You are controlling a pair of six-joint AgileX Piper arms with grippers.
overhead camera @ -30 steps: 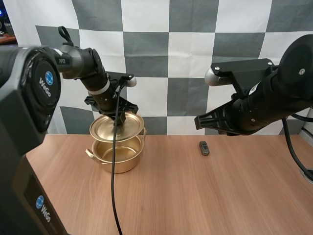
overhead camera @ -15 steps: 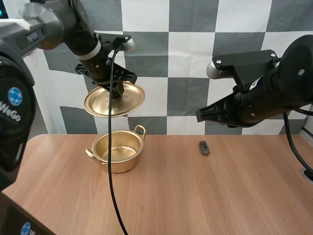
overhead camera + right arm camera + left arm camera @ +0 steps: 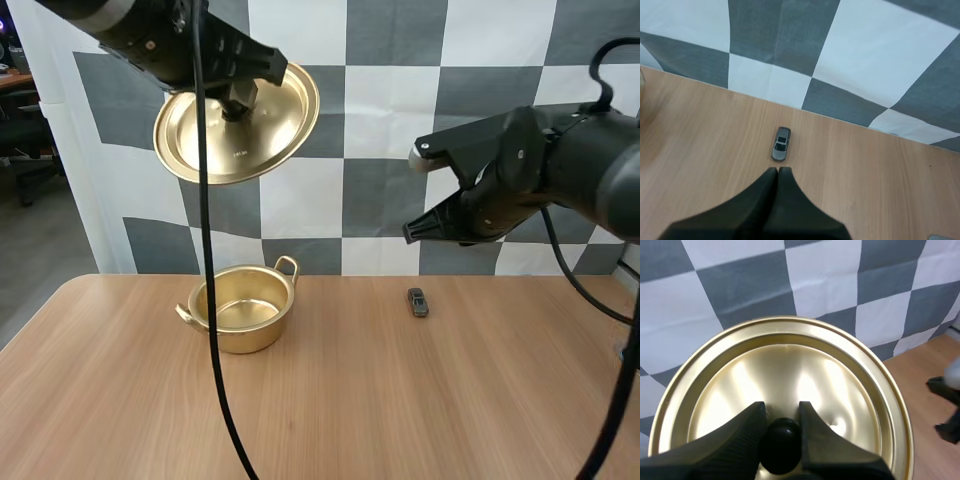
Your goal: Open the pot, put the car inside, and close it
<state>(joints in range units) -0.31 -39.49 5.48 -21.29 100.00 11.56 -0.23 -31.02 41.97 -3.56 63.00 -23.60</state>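
Note:
A gold pot [image 3: 243, 311] stands uncovered on the wooden table [image 3: 380, 400], left of centre. Its gold lid [image 3: 238, 122] hangs high above it, tilted, with my left gripper [image 3: 236, 100] shut on the black knob [image 3: 780, 445]; the lid's top face [image 3: 785, 385] spreads beyond the fingers. A small grey toy car [image 3: 417, 301] sits on the table to the right of the pot. My right gripper [image 3: 411, 234] hovers above and in front of the car, its fingers together as one dark wedge [image 3: 778, 171] with the car [image 3: 781, 143] just beyond the tip.
The table's back edge meets the backdrop just behind the pot and car. Bare wood stretches in front of both and out to the right.
My left gripper has lifted the lid from just above the pot to high above it, tilting it. My right arm has shifted a little, still over the car.

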